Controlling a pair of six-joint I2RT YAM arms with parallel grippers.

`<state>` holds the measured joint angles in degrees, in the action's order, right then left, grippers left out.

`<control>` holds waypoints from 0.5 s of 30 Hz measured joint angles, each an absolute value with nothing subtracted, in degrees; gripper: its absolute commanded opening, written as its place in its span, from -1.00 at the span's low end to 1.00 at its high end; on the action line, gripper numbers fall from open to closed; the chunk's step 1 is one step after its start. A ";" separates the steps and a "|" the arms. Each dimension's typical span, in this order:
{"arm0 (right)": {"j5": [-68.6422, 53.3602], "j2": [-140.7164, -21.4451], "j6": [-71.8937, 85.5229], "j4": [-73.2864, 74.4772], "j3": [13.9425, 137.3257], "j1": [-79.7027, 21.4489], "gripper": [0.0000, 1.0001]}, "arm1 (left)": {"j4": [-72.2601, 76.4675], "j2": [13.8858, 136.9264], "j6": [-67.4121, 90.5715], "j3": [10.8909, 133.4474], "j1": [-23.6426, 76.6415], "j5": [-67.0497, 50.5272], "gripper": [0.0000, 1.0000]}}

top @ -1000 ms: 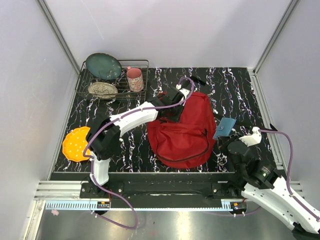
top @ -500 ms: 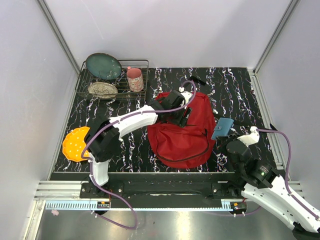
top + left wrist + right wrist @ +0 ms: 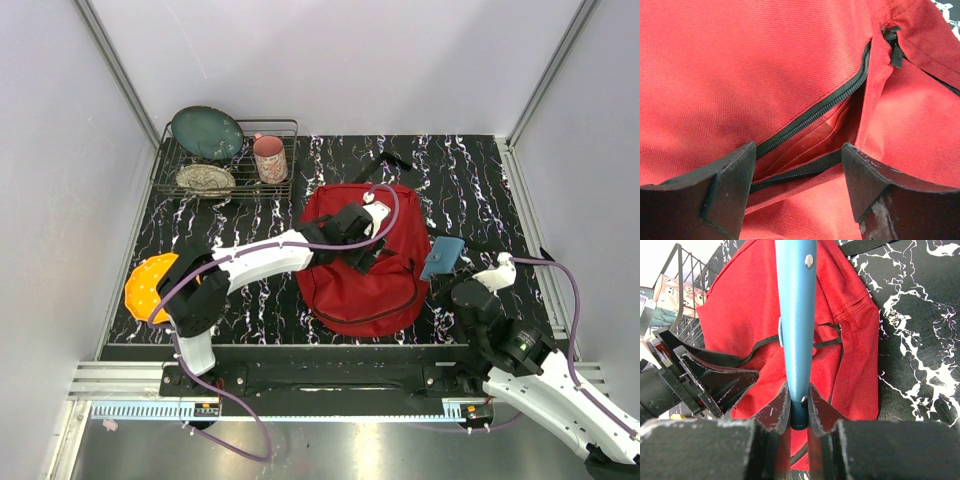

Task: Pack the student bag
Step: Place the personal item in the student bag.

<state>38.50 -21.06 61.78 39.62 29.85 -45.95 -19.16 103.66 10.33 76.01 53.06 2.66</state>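
The student bag (image 3: 365,285), a red backpack, lies flat in the middle of the table. My left gripper (image 3: 362,248) hovers open just above it. In the left wrist view its fingers (image 3: 799,150) straddle a partly open black zipper (image 3: 815,115) on the bag (image 3: 740,65), with nothing between them. My right gripper (image 3: 451,274) is at the bag's right edge, shut on a flat teal case (image 3: 445,256). In the right wrist view the case (image 3: 797,315) stands on edge between the fingers (image 3: 799,401), over the bag (image 3: 750,310).
A wire rack (image 3: 283,124) at the back left holds a green plate (image 3: 207,131), a patterned dish (image 3: 205,179) and a pink mug (image 3: 269,158). An orange plate (image 3: 148,288) lies at the left edge. A black strap (image 3: 392,160) trails behind the bag. Walls close in on three sides.
My left gripper has opened and moved from the bag's far edge toward its middle; the bag's top now lies flatter. My right gripper has shifted slightly left with the teal case.
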 measured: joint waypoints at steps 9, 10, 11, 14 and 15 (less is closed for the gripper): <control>37.89 -21.19 61.76 38.74 29.78 -45.95 -0.74 | -18.35 105.03 10.48 76.77 53.58 13.63 0.61; 37.89 -21.19 61.76 38.74 29.76 -45.95 -0.73 | -18.24 105.41 10.37 77.03 53.58 14.79 0.61; 37.87 -21.19 61.76 38.74 29.76 -45.95 -0.73 | -18.31 105.67 10.33 77.34 53.58 15.25 0.61; 37.87 -21.19 61.76 38.74 29.74 -45.95 -0.71 | -18.50 106.67 9.56 78.48 54.02 16.82 0.61; 37.87 -21.19 61.78 38.74 29.74 -45.95 -0.71 | -18.57 107.00 9.21 78.83 54.11 17.06 0.57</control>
